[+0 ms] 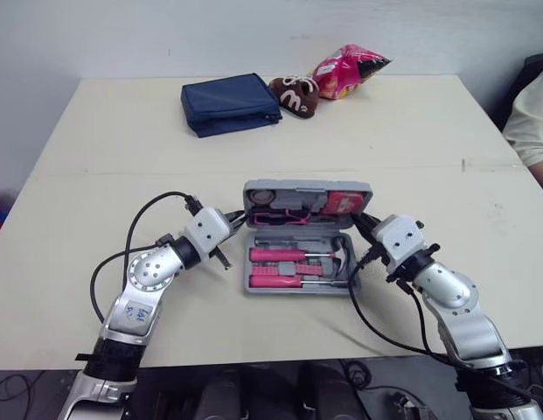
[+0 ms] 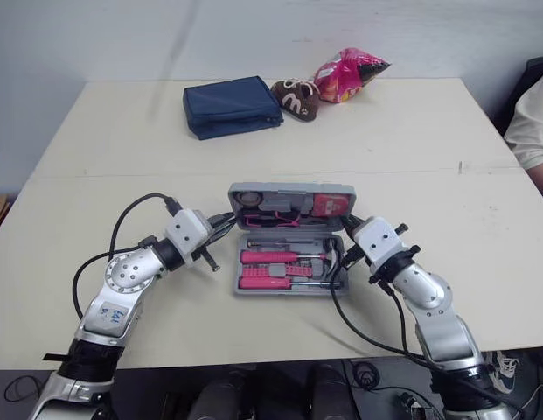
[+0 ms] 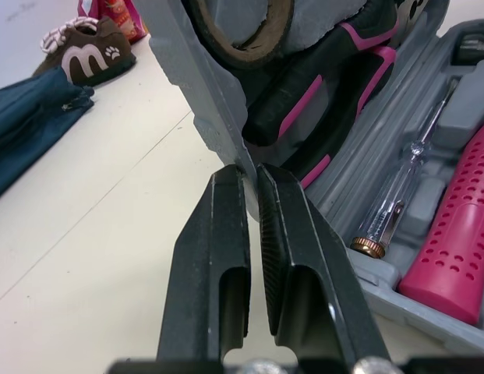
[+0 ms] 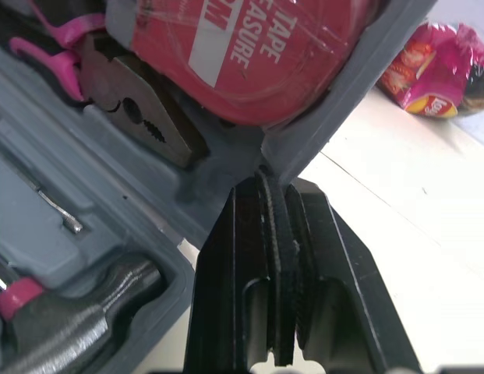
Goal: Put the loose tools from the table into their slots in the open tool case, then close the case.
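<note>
The grey tool case (image 1: 299,287) lies open at the table's near middle. Its base holds a pink hammer (image 1: 284,255), a pink-handled screwdriver (image 1: 284,280) and a clear tester screwdriver (image 3: 397,195). The lid (image 1: 254,194) stands tilted up from the base and carries a red tape measure (image 4: 226,54) and pliers (image 4: 140,117). My left gripper (image 3: 251,175) is shut on the lid's left edge. My right gripper (image 4: 266,183) is shut on the lid's right edge. In the left eye view both grippers (image 1: 239,219) (image 1: 363,226) flank the lid.
At the far side of the table lie a blue pouch (image 1: 229,103), a small brown shoe (image 1: 295,94) and a pink snack bag (image 1: 348,70). A person's sleeve (image 1: 533,122) shows at the right edge.
</note>
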Robot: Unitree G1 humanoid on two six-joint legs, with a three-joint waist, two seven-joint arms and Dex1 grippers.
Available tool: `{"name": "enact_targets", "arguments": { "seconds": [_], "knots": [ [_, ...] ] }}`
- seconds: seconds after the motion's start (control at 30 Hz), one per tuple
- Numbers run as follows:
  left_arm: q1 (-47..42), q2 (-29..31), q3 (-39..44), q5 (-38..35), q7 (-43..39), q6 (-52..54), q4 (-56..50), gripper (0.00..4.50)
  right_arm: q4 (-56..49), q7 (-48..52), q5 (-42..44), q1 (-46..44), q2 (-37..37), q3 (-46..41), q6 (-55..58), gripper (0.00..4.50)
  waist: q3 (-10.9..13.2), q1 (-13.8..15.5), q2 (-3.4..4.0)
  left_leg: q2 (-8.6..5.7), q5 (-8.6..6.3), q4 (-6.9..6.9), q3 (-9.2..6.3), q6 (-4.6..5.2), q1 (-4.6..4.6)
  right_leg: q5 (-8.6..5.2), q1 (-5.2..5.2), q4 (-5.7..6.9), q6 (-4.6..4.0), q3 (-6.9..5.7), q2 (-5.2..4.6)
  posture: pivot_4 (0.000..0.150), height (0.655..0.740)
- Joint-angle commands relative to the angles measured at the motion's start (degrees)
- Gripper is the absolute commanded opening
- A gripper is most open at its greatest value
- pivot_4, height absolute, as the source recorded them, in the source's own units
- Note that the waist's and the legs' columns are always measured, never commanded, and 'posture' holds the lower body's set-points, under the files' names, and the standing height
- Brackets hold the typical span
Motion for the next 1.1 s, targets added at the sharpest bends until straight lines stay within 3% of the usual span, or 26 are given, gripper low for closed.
{"name": "enact_targets", "arguments": {
  "seconds": [0.03, 0.3, 0.33, 0.4, 0.5, 0.57, 0.63, 0.73, 0.8, 0.83, 0.93, 1.03, 1.1],
  "knots": [
    [2.13, 0.71, 1.60, 1.44, 1.54, -2.00, -3.30, 0.06, -0.72, 1.36, -1.95, 2.87, -1.87, -1.42, -3.27, 0.00, 0.00, 0.01, 0.01, 0.00, 0.00, 0.00, -0.01, 0.00, 0.01, 0.00, 0.01, -0.01, 0.00, 0.04, -0.01, 0.150, 0.7400],
    [10.19, 1.17, 3.75, 4.79, 5.46, -4.23, -8.01, 0.06, -0.20, 1.53, -8.35, 10.58, -6.96, -1.78, -17.53, 0.00, -0.02, 0.00, 0.02, -0.01, -0.02, -0.02, -0.03, 0.02, 0.03, 0.00, 0.06, -0.03, 0.00, 0.19, -0.08, 0.150, 0.7400],
    [11.20, 0.89, 4.19, 4.75, 6.01, -4.17, -8.47, 0.00, -0.54, 1.73, -8.29, 12.05, -7.13, -1.73, -18.71, 0.60, -0.02, 0.01, 0.02, -0.02, -0.02, -0.01, -0.02, 0.03, 0.08, 0.00, 0.10, -0.02, 0.00, 0.21, -0.10, 0.150, 0.7400],
    [17.08, 0.83, 5.74, -1.23, 3.20, -0.86, -13.33, 0.00, -4.60, 4.12, -4.67, 18.44, -8.26, -3.64, -19.36, 1.08, -0.02, -0.03, 0.01, -0.02, -0.02, 0.00, -0.01, 0.03, 0.20, -0.01, 0.17, -0.08, -0.01, 0.23, -0.32, 0.150, 0.7400],
    [25.89, 4.21, 13.53, -14.97, -2.35, 11.73, -23.63, 0.92, -17.00, 13.70, 6.49, 30.85, -14.88, -11.84, -13.96, 2.51, -0.01, -0.16, 0.07, 0.00, -0.07, -0.16, 0.01, 0.03, 0.26, -0.10, 0.16, -0.02, -0.14, 0.14, -0.59, 0.150, 0.7400],
    [33.45, 9.43, 23.00, -25.07, -7.20, 20.57, -29.91, 1.92, -24.67, 22.77, 14.76, 41.02, -20.38, -20.21, -7.40, 3.63, 0.10, -0.30, 0.18, 0.02, -0.08, -0.11, 0.03, 0.05, 0.26, -0.11, 0.14, -0.06, -0.15, 0.16, -0.61, 0.150, 0.7400],
    [41.47, 14.96, 32.82, -35.99, -14.41, 27.60, -33.29, 2.74, -30.07, 30.49, 23.53, 50.26, -23.73, -28.67, 0.35, 3.65, 0.20, -0.25, 0.00, 0.12, -0.13, -0.16, -0.07, 0.11, 0.78, -0.11, 0.76, -0.27, -0.17, 0.10, -0.57, 0.150, 0.7400],
    [49.20, 23.33, 45.24, -50.21, -24.30, 39.44, -32.10, 2.74, -33.40, 33.30, 34.96, 53.75, -25.57, -35.90, 10.83, 3.65, -0.04, 0.14, -0.30, 0.27, -0.74, -0.14, -0.45, 0.07, 1.16, -0.19, 1.26, -0.45, -0.37, -0.11, -0.52, 0.150, 0.7400],
    [43.78, 27.27, 45.97, -49.89, -23.13, 41.32, -24.76, 2.74, -34.14, 32.61, 41.31, 51.45, -26.84, -34.88, 16.82, 3.65, -0.06, 0.73, -0.21, 0.27, -0.79, -0.10, -0.54, 0.02, 1.16, -0.31, 1.31, -0.50, -0.62, -0.12, -0.54, 0.150, 0.7400],
    [39.98, 28.42, 44.54, -48.65, -22.12, 40.74, -21.63, 2.74, -34.11, 32.16, 42.09, 49.70, -27.12, -33.48, 18.49, 3.65, -0.06, 1.29, -0.07, 0.22, -0.78, -0.07, -0.60, 0.03, 1.16, -0.71, 1.22, -0.52, -1.34, -0.12, -0.56, 0.150, 0.7400],
    [28.34, 30.06, 37.62, -45.30, -20.80, 39.30, -14.63, 2.74, -32.90, 29.09, 40.61, 42.62, -26.82, -27.88, 21.80, 3.65, -0.08, 1.90, 0.13, 0.04, -0.73, -0.08, -0.60, 0.04, 0.94, -0.72, 1.07, -0.36, -1.37, -0.12, -0.64, 0.150, 0.7400],
    [16.26, 29.90, 27.07, -38.44, -20.47, 35.56, -8.68, 1.90, -32.49, 26.40, 40.68, 36.07, -26.35, -22.42, 26.07, 2.80, -0.06, 1.64, 0.13, 0.01, -0.51, -0.14, -0.46, -0.08, 0.83, -0.33, 0.95, -0.33, -0.64, -0.21, -0.65, 0.150, 0.7400],
    [10.84, 29.21, 22.33, -35.32, -20.62, 34.36, -5.67, 1.01, -33.03, 26.60, 40.17, 34.25, -26.68, -20.15, 28.04, 1.83, -0.05, 1.57, 0.11, -0.02, -0.50, -0.16, -0.40, -0.08, 0.82, -0.32, 0.97, -0.37, -0.60, -0.26, -0.61, 0.150, 0.7400]
  ]
}}
